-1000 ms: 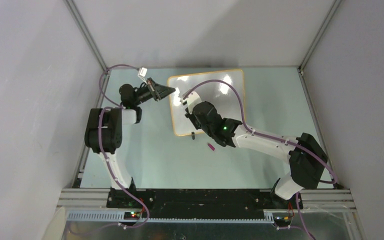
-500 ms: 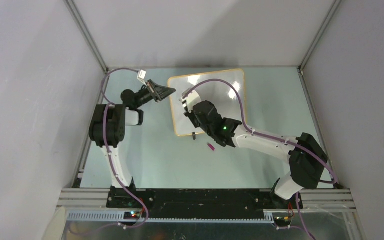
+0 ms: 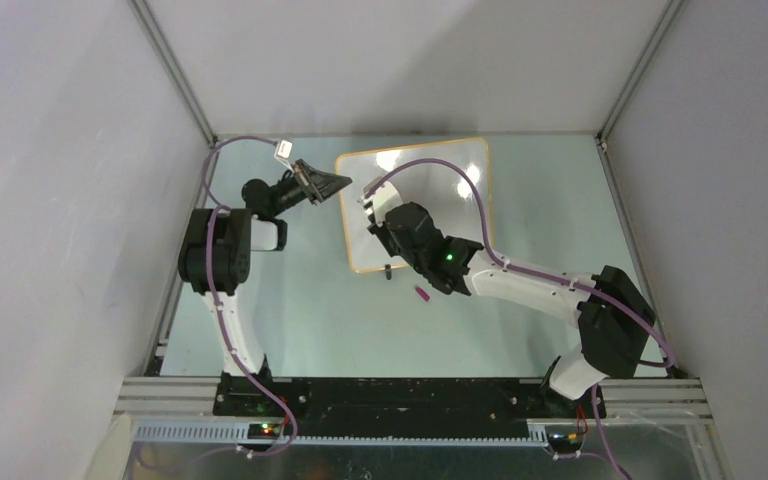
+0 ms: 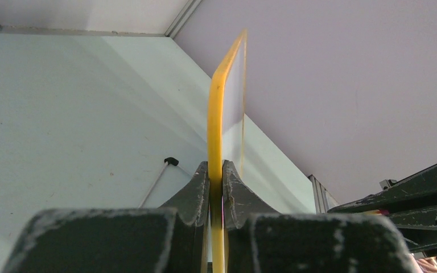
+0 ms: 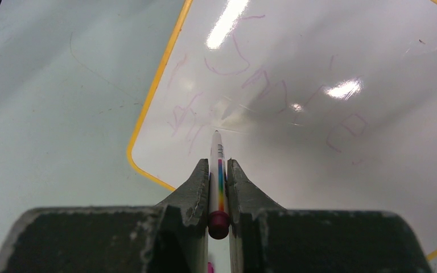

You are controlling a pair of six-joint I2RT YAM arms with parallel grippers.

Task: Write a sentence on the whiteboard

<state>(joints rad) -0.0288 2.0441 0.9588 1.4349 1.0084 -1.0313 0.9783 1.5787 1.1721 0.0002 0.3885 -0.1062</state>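
Left arm (image 3: 222,250) shifted; left tool (image 4: 216,170) clamps the whiteboard (image 4: 215,114) edge.

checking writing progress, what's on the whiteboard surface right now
Faint purple strokes lie on the whiteboard, none readable. The right hand holds a marker pointing at it. In the top view, its arm covers part of the board.

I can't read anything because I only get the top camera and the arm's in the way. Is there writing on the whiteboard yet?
Observer: Yes, the right wrist camera shows faint purple scribbles on the whiteboard.
Operator: What's the right claw holding?
Observer: The right claw is shut on a marker with a rainbow stripe, tip toward the board.
Operator: And the left claw?
Observer: The left claw pinches the whiteboard's yellow frame, seen edge-on.
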